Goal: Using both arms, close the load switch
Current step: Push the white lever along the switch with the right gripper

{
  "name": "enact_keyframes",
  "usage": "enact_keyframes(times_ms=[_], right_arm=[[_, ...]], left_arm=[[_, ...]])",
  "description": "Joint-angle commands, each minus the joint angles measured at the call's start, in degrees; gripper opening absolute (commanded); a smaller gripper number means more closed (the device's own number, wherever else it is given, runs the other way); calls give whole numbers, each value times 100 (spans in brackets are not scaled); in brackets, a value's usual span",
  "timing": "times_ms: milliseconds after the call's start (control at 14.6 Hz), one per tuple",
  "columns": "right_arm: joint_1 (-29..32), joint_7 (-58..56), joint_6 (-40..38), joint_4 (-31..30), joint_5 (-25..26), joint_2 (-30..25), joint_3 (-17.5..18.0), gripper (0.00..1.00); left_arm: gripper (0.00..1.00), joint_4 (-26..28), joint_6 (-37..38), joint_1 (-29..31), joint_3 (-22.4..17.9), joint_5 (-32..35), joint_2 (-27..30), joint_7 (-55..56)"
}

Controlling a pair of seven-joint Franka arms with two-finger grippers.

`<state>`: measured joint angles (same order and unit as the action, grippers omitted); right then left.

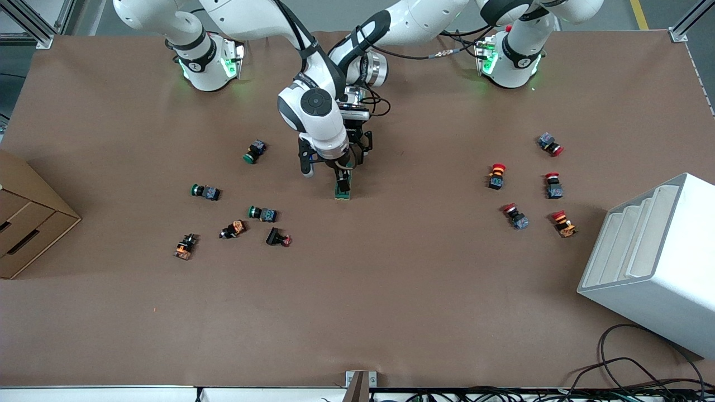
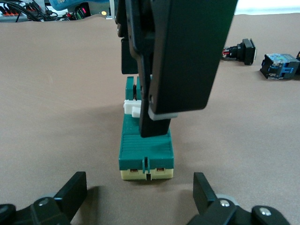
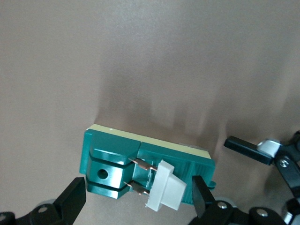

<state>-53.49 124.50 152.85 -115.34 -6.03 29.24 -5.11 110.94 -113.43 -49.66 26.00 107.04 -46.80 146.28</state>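
Surface [image 1: 357, 312]: brown, covers the whole work area.
White stepped box [image 1: 653, 257]: at the left arm's end of the surface, nearer the front camera than the red-capped buttons.
Cardboard box [image 1: 28, 223]: at the right arm's end of the surface.
Right arm [image 1: 313, 106]: reaches from its base to the middle of the surface.
Left arm [image 1: 391, 28]: reaches in to the same spot.
Right claw [image 3: 136, 194]: low over the load switch, fingers spread wide and gripping nothing; the white lever [image 3: 165, 184] lies between them, close to one finger.
Left claw [image 2: 139, 187]: low, just beside one end of the load switch, fingers spread wide, holding nothing.
Load switch [image 1: 342, 188]: dark green block lying flat mid-surface, between the two button groups, under the right claw; lever sticks out at an angle from the body.
Green-capped buttons [image 1: 205, 192]: scattered toward the right arm's end, well apart from the load switch.
Red-capped buttons [image 1: 496, 176]: scattered toward the left arm's end.
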Motion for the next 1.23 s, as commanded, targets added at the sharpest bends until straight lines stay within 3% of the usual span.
enact_keyframes(times_ms=[0, 410, 1161], right_arm=[[-416, 127, 201, -94, 23, 46, -411, 100], [-390, 127, 316, 38, 58, 73, -596, 100], [-83, 127, 254, 601, 49, 222, -597, 100]], left_arm=[[100, -99, 41, -53, -34, 116, -128, 111], [100, -99, 41, -53, -34, 116, -119, 111], [100, -99, 41, -53, -34, 115, -110, 111]])
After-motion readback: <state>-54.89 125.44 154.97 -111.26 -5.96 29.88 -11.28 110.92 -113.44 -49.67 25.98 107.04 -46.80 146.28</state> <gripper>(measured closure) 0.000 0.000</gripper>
